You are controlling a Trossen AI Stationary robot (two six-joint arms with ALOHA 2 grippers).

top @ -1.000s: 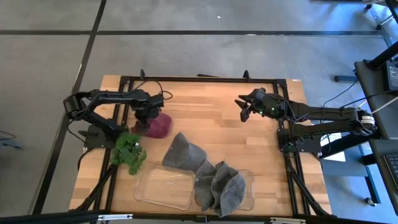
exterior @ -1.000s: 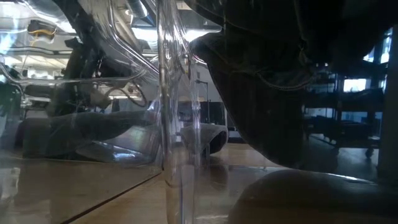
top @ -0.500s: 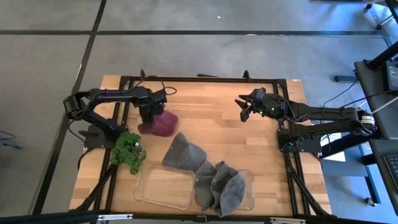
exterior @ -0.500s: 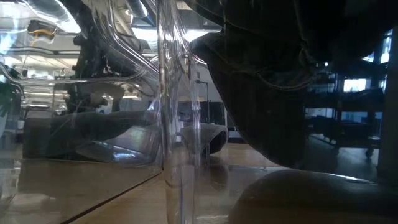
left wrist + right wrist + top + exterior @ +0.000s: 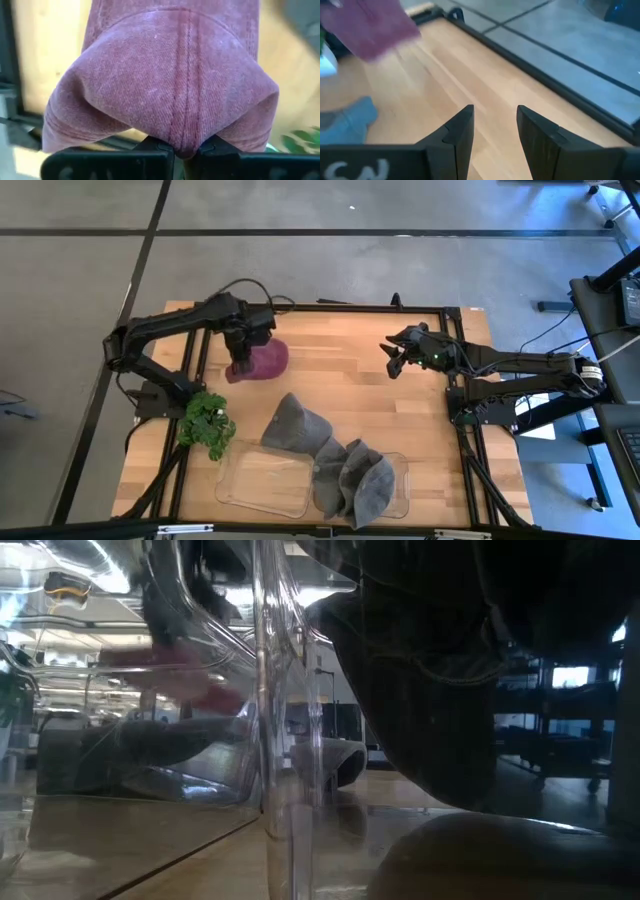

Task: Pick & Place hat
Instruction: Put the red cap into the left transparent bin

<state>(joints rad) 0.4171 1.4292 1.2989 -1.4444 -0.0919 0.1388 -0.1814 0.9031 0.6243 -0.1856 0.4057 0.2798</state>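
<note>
Maroon hat (image 5: 258, 362) hanging from left gripper (image 5: 240, 340), over the far left part of the wooden table (image 5: 340, 380), clear of the surface. Left fingers (image 5: 150, 150) pinching shut on the hat's cloth, the crown bulging out past them in the left wrist view.

Moving rightward along the table:

- Sitting at the left edge, near the front: a leafy green plant (image 5: 207, 423), just beside the left arm's base.
- Lying at the front, middle: a clear plastic tray (image 5: 262, 478), filling most of the low view as curved see-through walls (image 5: 275, 740).
- Resting partly on the tray's rim and partly on the wood: a grey hat (image 5: 294, 425), and touching it to the right, a second grey hat (image 5: 358, 483) draped across the tray's right half.
- Waiting at the far right side, above bare wood: right gripper (image 5: 395, 358), well apart from every hat. Its fingers (image 5: 455, 132) standing parted with nothing between them.

Showing in the right wrist view too, far off: the maroon hat as a blurred patch above the table.
</note>
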